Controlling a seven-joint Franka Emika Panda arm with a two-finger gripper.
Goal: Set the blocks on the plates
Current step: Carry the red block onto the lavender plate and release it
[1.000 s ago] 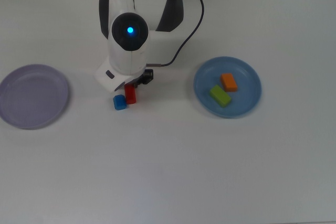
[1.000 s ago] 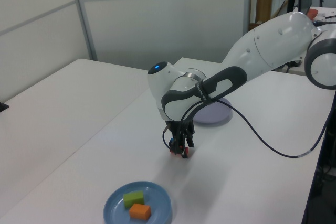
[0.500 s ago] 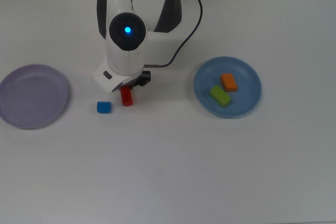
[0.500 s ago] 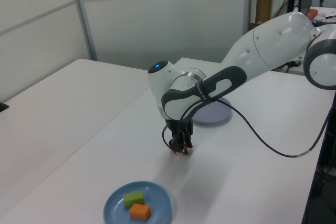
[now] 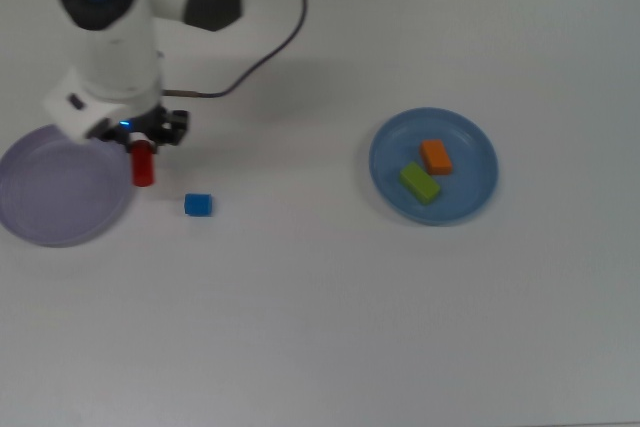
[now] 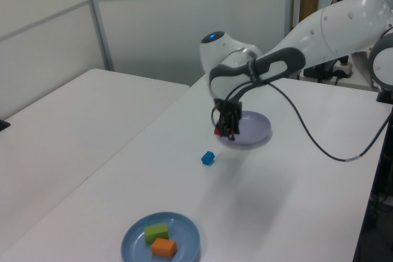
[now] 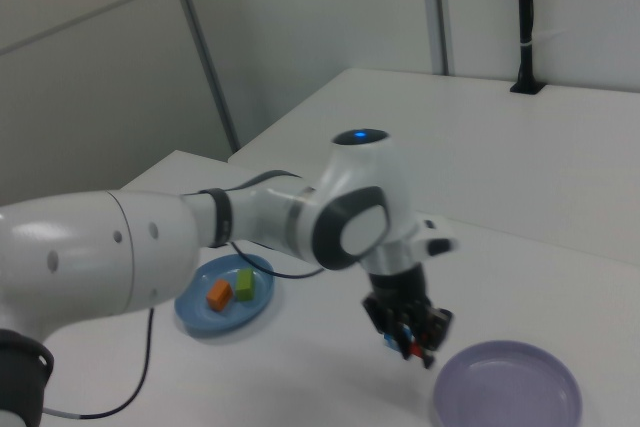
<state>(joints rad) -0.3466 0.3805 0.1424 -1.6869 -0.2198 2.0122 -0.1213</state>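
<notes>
My gripper (image 5: 141, 150) (image 6: 228, 132) (image 7: 412, 340) is shut on the red block (image 5: 143, 164), holding it in the air just off the right rim of the lavender plate (image 5: 60, 185) (image 6: 255, 127) (image 7: 510, 395) in the top view. A blue block (image 5: 198, 205) (image 6: 207, 158) lies on the white table, to the right of the red one in the top view. On the blue plate (image 5: 470, 197) (image 6: 138, 248) (image 7: 195, 312) at the top view's right rest the orange block (image 5: 435, 156) (image 6: 163, 248) (image 7: 219, 294) and the green block (image 5: 420, 183) (image 6: 156, 232) (image 7: 245, 284).
The arm's white body (image 5: 110, 37) and its black cable (image 5: 270, 47) hang over the table's upper left in the top view. Walls with grey panels stand behind the table in the left view and the right view.
The arm has swung toward the top view's left, carrying the red block from mid-table to the edge of the lavender plate. The blue block was pushed aside earlier and has since stayed put.
</notes>
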